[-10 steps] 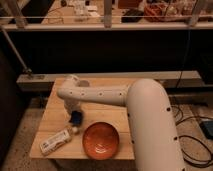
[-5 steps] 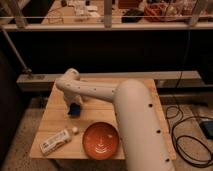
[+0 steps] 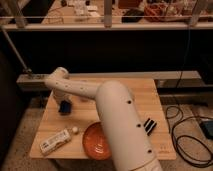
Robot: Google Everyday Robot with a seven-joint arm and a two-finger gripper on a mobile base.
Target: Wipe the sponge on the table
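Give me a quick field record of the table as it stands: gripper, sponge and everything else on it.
gripper: over the left part of the table, directly above the sponge
sponge: dark blue, on the table top beneath the gripper
table: light wooden planks
white bottle: lying on its side near the front left corner
orange bowl: at the front edge, right of the bottle, partly hidden by the arm
black striped object: on the right part, beyond the arm

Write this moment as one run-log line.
gripper: at sponge | sponge: table, left side | orange bowl: front edge
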